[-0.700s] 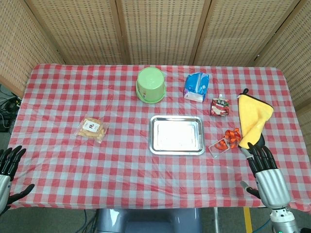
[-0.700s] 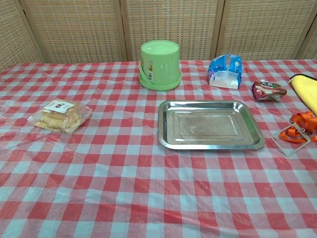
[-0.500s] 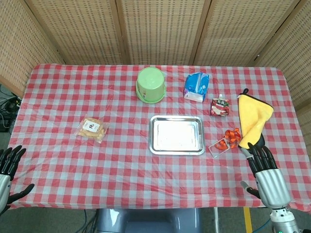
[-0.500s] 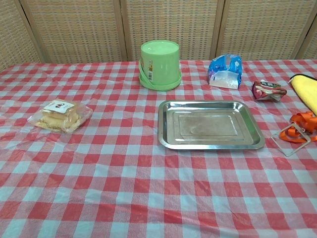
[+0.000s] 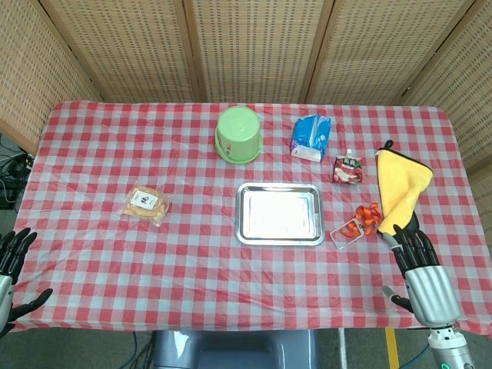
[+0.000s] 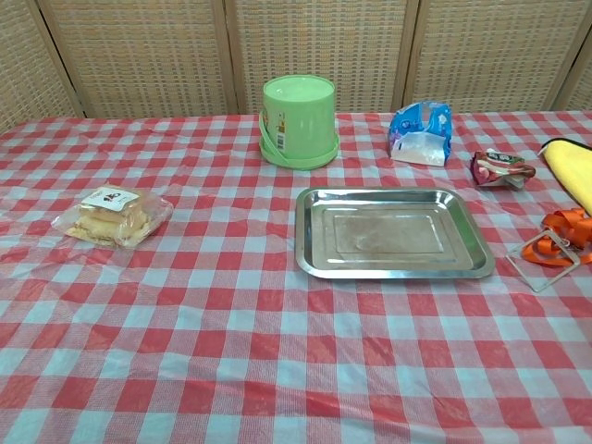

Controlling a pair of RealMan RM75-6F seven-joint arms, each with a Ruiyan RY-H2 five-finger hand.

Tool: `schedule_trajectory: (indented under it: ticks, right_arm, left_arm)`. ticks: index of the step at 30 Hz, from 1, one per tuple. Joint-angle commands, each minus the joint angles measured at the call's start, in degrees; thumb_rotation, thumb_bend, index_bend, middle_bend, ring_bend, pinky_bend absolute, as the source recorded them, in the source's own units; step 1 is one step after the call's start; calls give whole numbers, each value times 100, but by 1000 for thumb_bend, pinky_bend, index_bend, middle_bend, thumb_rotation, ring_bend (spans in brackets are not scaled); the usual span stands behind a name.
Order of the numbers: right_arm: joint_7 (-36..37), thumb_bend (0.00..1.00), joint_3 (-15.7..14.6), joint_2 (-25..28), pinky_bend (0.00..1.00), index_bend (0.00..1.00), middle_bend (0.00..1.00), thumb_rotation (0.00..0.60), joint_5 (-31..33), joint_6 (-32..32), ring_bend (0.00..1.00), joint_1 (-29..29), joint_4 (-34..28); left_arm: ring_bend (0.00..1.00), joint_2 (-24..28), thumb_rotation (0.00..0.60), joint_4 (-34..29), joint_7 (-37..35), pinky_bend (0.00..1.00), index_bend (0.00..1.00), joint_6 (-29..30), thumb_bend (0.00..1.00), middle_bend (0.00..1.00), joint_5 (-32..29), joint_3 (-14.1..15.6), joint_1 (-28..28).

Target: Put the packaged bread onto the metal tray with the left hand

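So the worktop (image 5: 231, 277) with its red and white check cloth fills most of both views, and nothing on it has been touched for the task yet.

Going down in size: the metal tray (image 5: 279, 214) sits about dead centre and it's empty. Far of it stands an upside-down green bucket (image 5: 238, 134). Over at the right edge there's a yellow cloth (image 5: 400, 184), then a blue packet (image 5: 310, 136), a small red pouch (image 5: 347, 168) and some orange ribbon (image 5: 367, 216).

The packaged bread (image 5: 146, 204) lies on the cloth well to the left of the tray, flat, clear wrapper with a label on top. In the chest view its long axis runs roughly left to right, tilted a bit.

Hands only show in the head view. The left hand (image 5: 11, 269) hangs at the near left corner, fingers spread wide, holding nothing. The right hand (image 5: 421, 273) is at the near right, also spread and holding nothing.

The bit that matters: the bread lies far and to the right of the left hand, well apart from it, and it's way closer to that hand than to the right 1. My guess is the reach goes forward and inward, then a carry rightward to the tray.
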Motion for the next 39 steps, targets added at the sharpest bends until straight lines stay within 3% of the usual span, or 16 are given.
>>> schedule_trajectory:
  ticks: [1, 7, 13, 19, 31, 39]
  right_arm:
    - [50, 95, 35, -16, 0, 25, 0, 600, 101, -73, 0, 30, 50]
    - [125, 95, 58, -14, 0, 27, 0, 600, 189, -119, 0, 50, 89]
    - [120, 94, 56, -19, 0, 34, 0, 600, 186, -125, 0, 59, 93]
    - [115, 94, 89, -50, 0, 43, 0, 600, 286, -188, 0, 87, 141]
    - [23, 95, 90, -172, 0, 47, 0, 600, 443, -380, 0, 152, 293]
    - [-12, 94, 78, -238, 0, 48, 0, 600, 455, -432, 0, 186, 370]
  left_arm:
    - [0, 52, 600, -59, -87, 0, 0, -226, 128, 0, -176, -78, -126]
    - [0, 240, 600, -345, -73, 0, 0, -812, 4, 0, -597, -425, -585]
    - [0, 480, 600, -526, 45, 0, 0, -1675, 0, 0, -1267, -852, -1201]
    - [0, 490, 600, -195, 170, 0, 0, -3121, 0, 0, -2200, -1216, -2102]
    - [0, 50, 600, 917, 322, 0, 0, -5213, 0, 0, -3375, -1369, -3410]
    - [0, -249, 600, 1515, 427, 0, 0, -5951, 0, 0, -3630, -1265, -3971]
